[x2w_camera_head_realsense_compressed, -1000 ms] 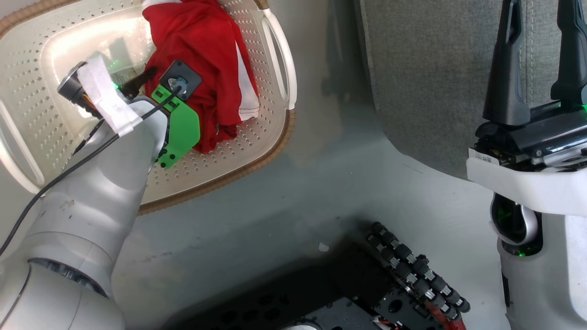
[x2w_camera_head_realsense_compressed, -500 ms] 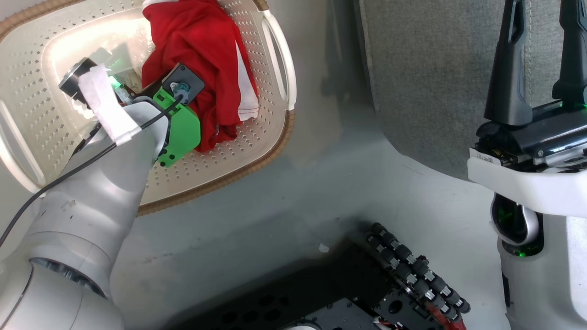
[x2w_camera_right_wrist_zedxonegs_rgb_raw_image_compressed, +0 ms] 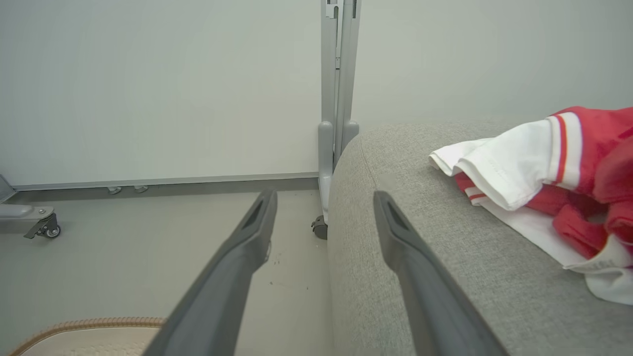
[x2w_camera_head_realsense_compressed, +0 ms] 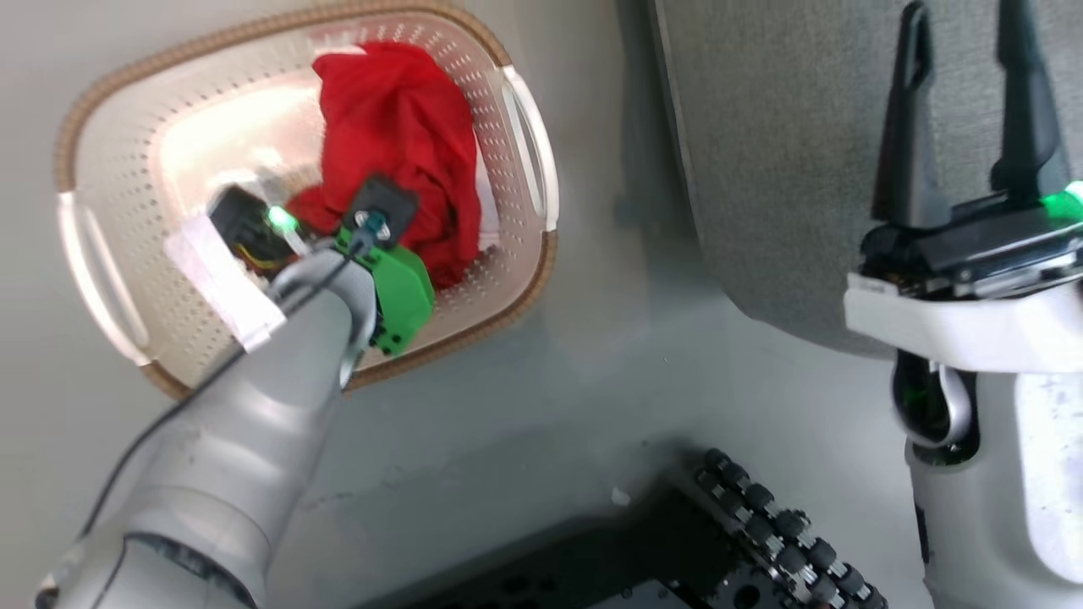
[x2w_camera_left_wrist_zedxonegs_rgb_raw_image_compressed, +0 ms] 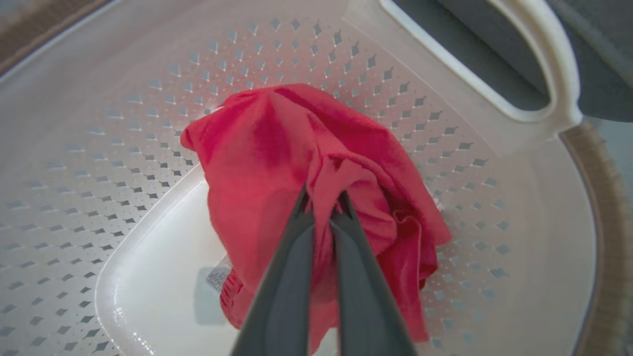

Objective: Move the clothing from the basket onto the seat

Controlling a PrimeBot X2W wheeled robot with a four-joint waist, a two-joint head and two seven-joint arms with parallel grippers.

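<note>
Left pincer [x2w_camera_left_wrist_zedxonegs_rgb_raw_image_compressed: 324, 198]: pressed together on a fold of the soft red fabric garment [x2w_camera_left_wrist_zedxonegs_rgb_raw_image_compressed: 277, 163]. The two long dark fingers nearly meet, with cloth squeezed between their tips.
Gripped garment, look: plain bright red, soft and matte. It is bunched into a rumpled mound that draws up to a peak at the left pincer's tips, with loose folds hanging down on both sides of the fingers. In the head view a strip of white shows along the garment's [x2w_camera_head_realsense_compressed: 398, 127] edge.
Gripped garment, place: inside the cream-white perforated plastic basket with a brown woven-look rim [x2w_camera_left_wrist_zedxonegs_rgb_raw_image_compressed: 123, 123], directly ahead of and under the left pincer. I cannot tell whether its lower edge touches the basket floor.
Basket: its walls rise all around the left pincer. A white side handle [x2w_camera_left_wrist_zedxonegs_rgb_raw_image_compressed: 544, 74] lies beyond the tips, to the upper right in the left wrist view. A small label [x2w_camera_left_wrist_zedxonegs_rgb_raw_image_compressed: 216, 279] sits on the basket floor, just beside the garment's lower edge.
Right pincer [x2w_camera_head_realsense_compressed: 960, 21]: spread wide and holding nothing.
Seat: the large light grey fabric-upholstered seat [x2w_camera_right_wrist_zedxonegs_rgb_raw_image_compressed: 420, 257] lies under and ahead of the right pincer's [x2w_camera_right_wrist_zedxonegs_rgb_raw_image_compressed: 325, 198] right finger. The left finger is over the grey floor [x2w_camera_right_wrist_zedxonegs_rgb_raw_image_compressed: 123, 257].
Second garment: a red and white garment with thin stripes [x2w_camera_right_wrist_zedxonegs_rgb_raw_image_compressed: 559, 163] lies crumpled on the seat, to the right of the right pincer and well apart from it. A white sleeve with thin red bands is on top, with red folds beneath.
</note>
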